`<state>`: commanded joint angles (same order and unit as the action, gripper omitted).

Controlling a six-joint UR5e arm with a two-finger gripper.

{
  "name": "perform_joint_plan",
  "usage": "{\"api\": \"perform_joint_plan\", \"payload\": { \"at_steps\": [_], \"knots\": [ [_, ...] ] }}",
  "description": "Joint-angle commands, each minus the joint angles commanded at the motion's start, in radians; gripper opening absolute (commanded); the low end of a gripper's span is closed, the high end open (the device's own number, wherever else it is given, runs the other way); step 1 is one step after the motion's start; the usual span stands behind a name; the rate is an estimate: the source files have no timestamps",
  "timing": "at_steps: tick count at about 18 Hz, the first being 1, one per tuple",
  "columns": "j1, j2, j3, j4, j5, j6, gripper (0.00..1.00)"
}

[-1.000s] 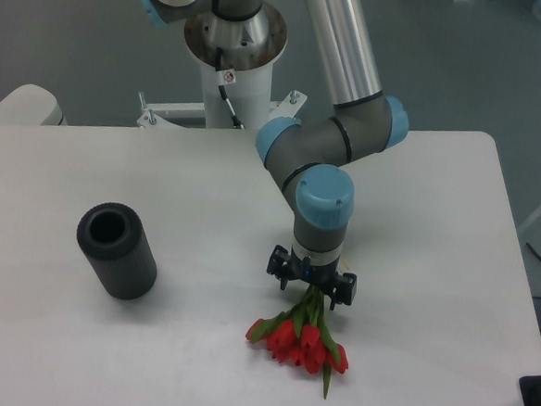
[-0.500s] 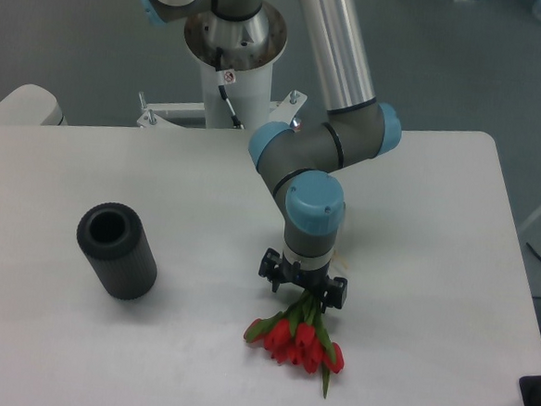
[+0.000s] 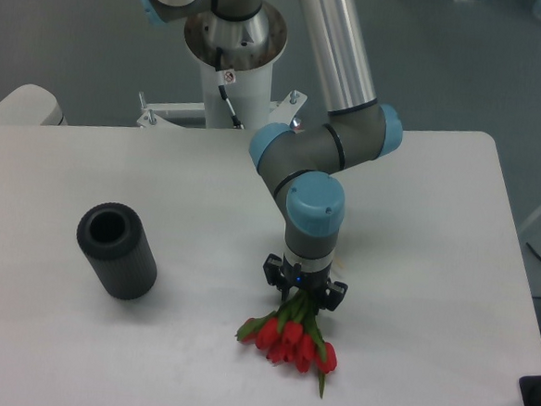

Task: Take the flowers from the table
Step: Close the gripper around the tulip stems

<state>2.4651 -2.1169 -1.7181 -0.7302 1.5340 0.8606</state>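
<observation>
Closing around the tulip bunch's stems, the pincer [image 3: 303,296] sits low-center over the white counter [image 3: 433,270]; a black cylinder [image 3: 117,250] stands at left.

obstacle: black cylinder [image 3: 117,250] at left centre | obstacle: arm base [image 3: 233,47] at top | open table [image 3: 436,224] at right

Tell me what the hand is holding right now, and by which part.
The hand holds nothing yet; it is closing around the flowers' green stems, just above the red buds, which point toward the camera.
</observation>
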Motion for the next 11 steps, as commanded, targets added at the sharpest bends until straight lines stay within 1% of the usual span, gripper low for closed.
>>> {"api": "perform_joint_plan", "payload": {
  "at_steps": [7, 11],
  "knots": [
    [0.002, 0.003, 0.008, 0.000, -0.002, 0.002, 0.40],
    [0.006, 0.014, 0.015, 0.000, -0.005, 0.008, 0.39]
  ]
}}
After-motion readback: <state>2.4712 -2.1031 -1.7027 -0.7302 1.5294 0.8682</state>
